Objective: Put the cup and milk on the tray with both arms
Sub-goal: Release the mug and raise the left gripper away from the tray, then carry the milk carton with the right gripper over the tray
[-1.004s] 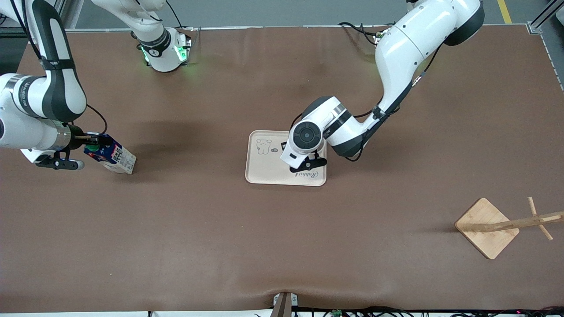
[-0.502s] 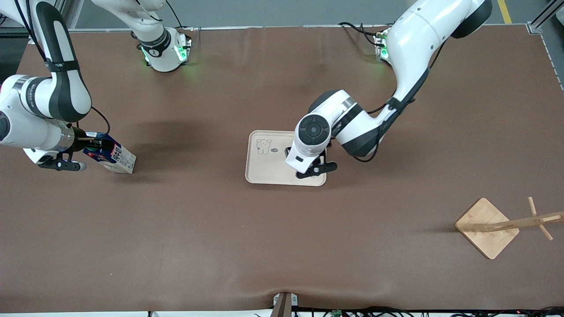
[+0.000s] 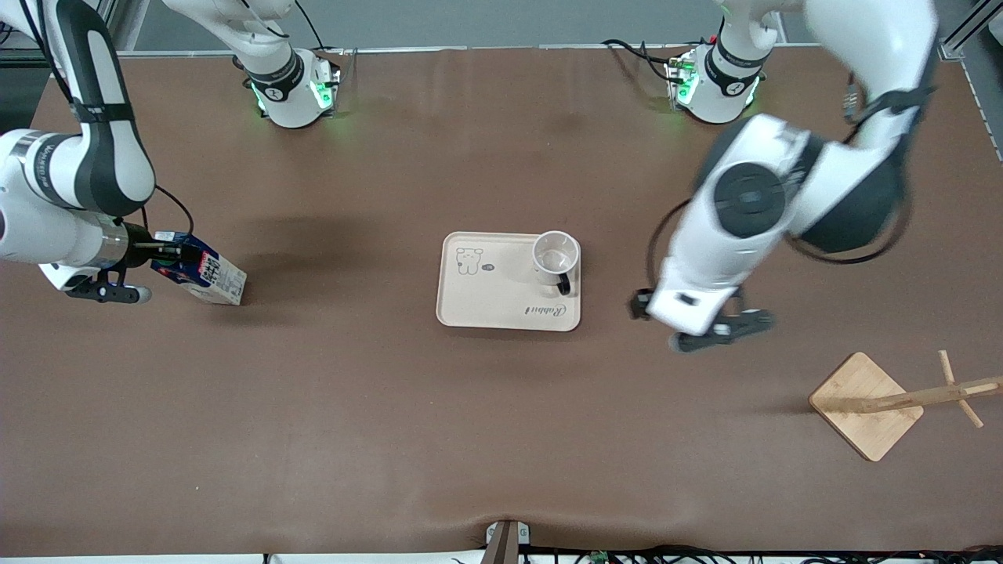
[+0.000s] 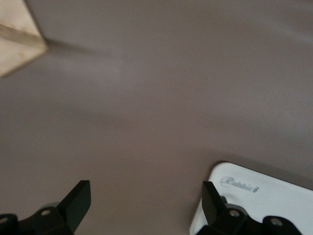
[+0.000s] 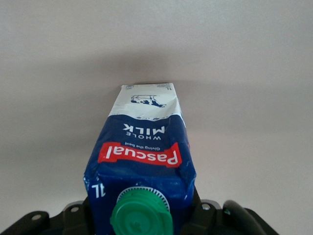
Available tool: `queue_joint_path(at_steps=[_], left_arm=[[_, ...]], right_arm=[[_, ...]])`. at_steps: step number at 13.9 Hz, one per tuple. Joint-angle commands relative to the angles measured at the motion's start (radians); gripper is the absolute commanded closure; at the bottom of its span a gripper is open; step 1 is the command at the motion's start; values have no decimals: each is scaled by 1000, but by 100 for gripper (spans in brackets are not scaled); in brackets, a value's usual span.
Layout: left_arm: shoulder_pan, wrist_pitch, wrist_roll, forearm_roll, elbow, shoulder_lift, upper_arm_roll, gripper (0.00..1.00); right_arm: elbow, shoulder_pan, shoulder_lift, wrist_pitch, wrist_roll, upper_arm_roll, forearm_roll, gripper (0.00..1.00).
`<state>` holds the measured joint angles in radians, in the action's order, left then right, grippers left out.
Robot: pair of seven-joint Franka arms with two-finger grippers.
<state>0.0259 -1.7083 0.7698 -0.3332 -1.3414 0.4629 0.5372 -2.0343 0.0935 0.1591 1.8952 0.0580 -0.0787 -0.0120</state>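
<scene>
Nearest the front camera, toward the left arm's end of the brown tabletop (image 3: 392,439), stands a wooden stand (image 3: 866,405). Farther back, the left gripper (image 3: 688,332) hangs with its jaws spread and nothing in them, over bare tabletop between the stand and the cream tray (image 3: 478,301). On the tray's corner toward the left arm sits the white cup (image 3: 555,257), upright. Toward the right arm's end, the right gripper (image 3: 174,252) is clamped on the top of the tilted milk carton (image 3: 205,272).
</scene>
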Motion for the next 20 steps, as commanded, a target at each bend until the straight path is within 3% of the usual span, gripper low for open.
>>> queue_joint_path(at_steps=[1,6,8,13,15,17,20], left_arm=[[93,27,-102,-3,-27,-85,7,0],[253,154,-315,0,-28,-206,6,0],[272,179,-358,3,-28,-240,6,0],[275,219,-406,49,-38,-320,-15,0],[211,216,-447,123,-59,-360,-121,0],[91,216,-544,178,-73,-391,-291,0],[11,194,-593,223,-160,-458,-406,0]], right_arm=[[81,-46,-15,-114,-9,7,-69,91],[276,-239,23,-269,-226,7,-102,90],[348,-328,62,-295,-291,7,-111,90],[564,-501,226,-349,-524,7,-252,84],[650,-566,293,-347,-589,7,-253,84],[683,-619,344,-335,-596,7,-253,84],[712,-707,419,-312,-624,7,-252,85]])
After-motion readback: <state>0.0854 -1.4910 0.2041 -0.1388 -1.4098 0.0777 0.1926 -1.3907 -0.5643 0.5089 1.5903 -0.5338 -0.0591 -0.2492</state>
